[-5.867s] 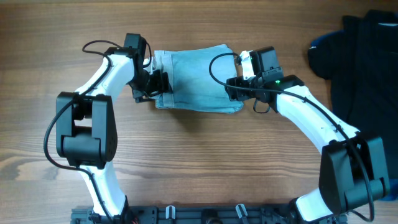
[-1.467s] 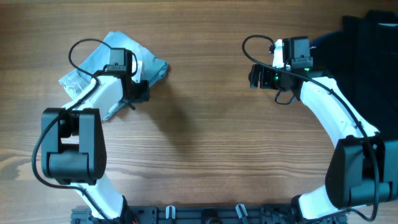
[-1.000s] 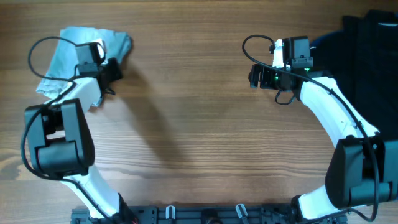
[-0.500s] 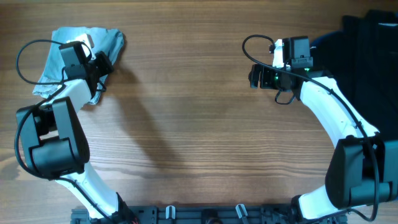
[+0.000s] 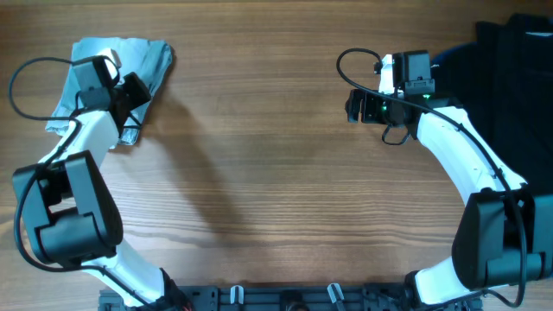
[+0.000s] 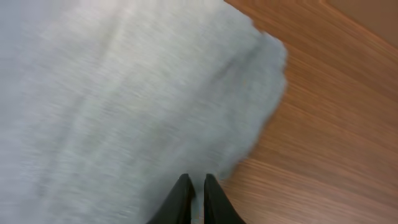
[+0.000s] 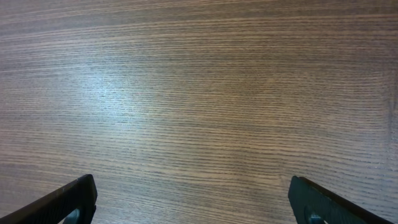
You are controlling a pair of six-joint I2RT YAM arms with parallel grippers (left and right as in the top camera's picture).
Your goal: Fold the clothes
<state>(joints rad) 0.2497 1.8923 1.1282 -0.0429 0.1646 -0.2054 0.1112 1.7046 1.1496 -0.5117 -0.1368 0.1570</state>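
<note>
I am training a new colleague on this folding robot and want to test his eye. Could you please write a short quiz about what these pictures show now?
1. True or false: the right gripper holds the shorts.
2. Where do the shorts lie? A: at the far left of the table. B: in the middle of the table. C: under the right gripper.
3. Fill in: the ___ gripper is shut on the shorts.

Key
1. False: its jaws stand open over bare wood.
2. A.
3. Left: the left gripper pinches the cloth.
</note>
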